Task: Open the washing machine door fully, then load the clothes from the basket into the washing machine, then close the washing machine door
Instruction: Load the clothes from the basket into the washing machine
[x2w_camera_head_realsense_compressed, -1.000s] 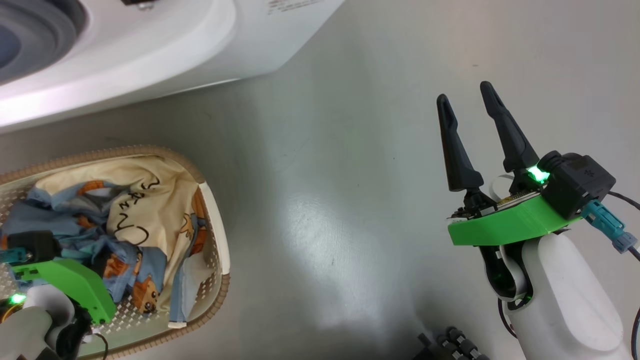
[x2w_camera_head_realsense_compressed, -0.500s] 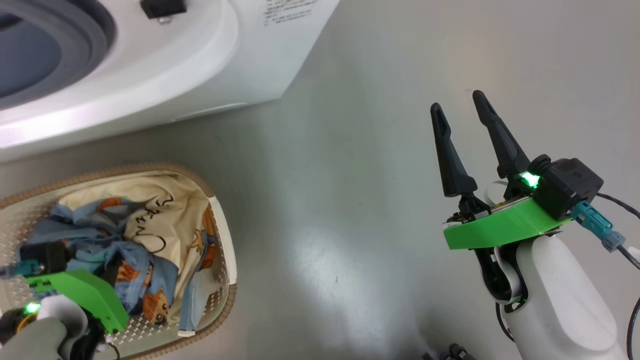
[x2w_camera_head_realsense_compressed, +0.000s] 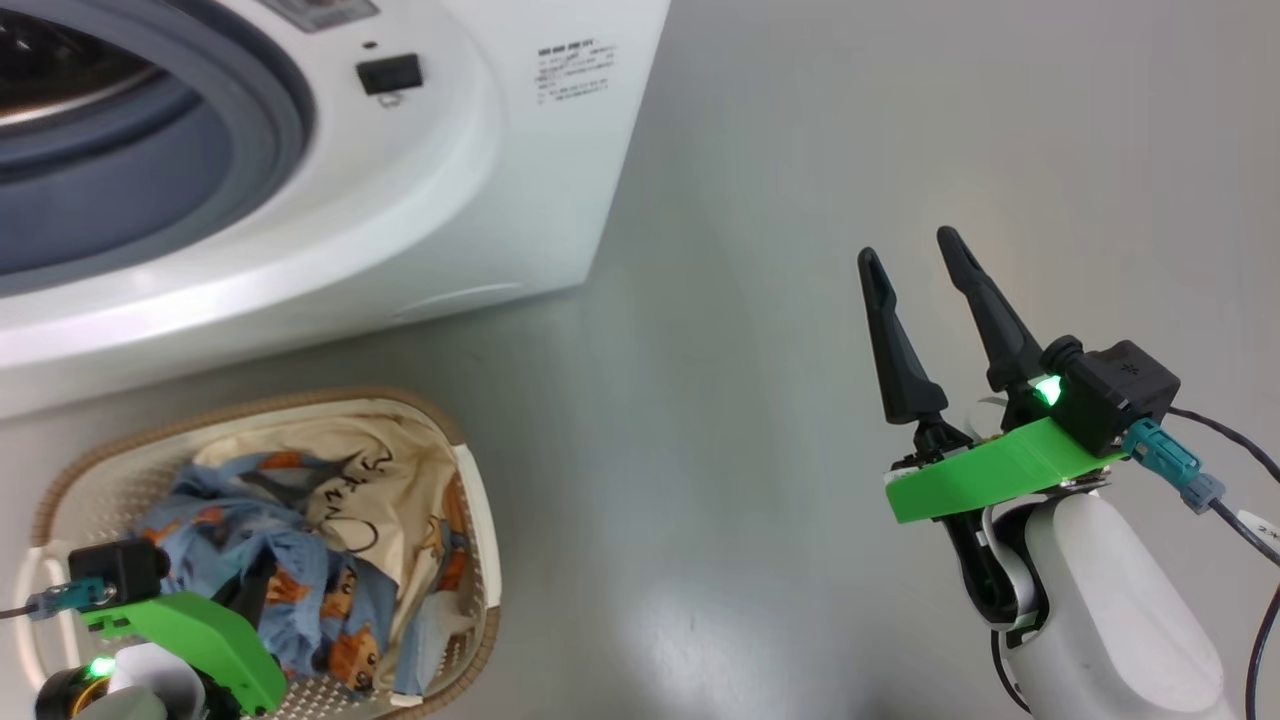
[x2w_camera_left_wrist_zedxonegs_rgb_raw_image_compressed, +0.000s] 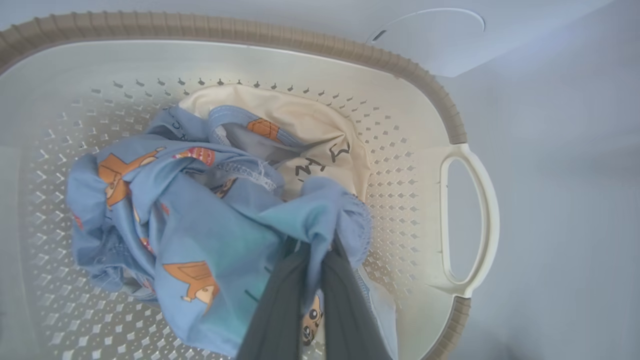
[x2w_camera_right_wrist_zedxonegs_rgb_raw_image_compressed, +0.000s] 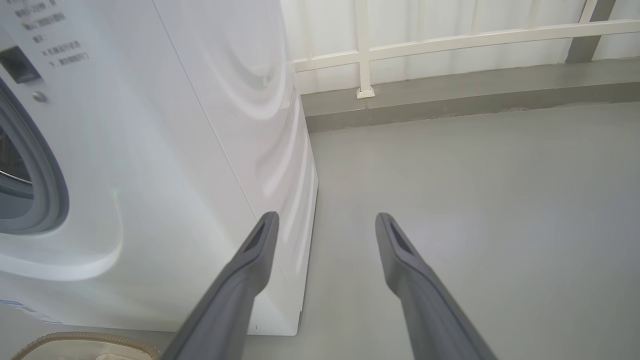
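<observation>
Pinching the clothes (x2w_camera_left_wrist_zedxonegs_rgb_raw_image_compressed: 200, 225): left end effector (x2w_camera_left_wrist_zedxonegs_rgb_raw_image_compressed: 315, 245); right end effector (x2w_camera_right_wrist_zedxonegs_rgb_raw_image_compressed: 326, 216) gapes (washing machine (x2w_camera_head_realsense_compressed: 480, 200) label (x2w_camera_head_realsense_compressed: 575, 72) illegible).

The washing machine (x2w_camera_head_realsense_compressed: 420, 230) is cut off at the head view's top and left edges. The tips of the left claw (x2w_camera_left_wrist_zedxonegs_rgb_raw_image_compressed: 314, 260) are buried in the blue garment (x2w_camera_left_wrist_zedxonegs_rgb_raw_image_compressed: 200, 225), by which the cream garment (x2w_camera_left_wrist_zedxonegs_rgb_raw_image_compressed: 300, 120) is largely covered. The printed label (x2w_camera_head_realsense_compressed: 575, 68) is too small to be read.
</observation>
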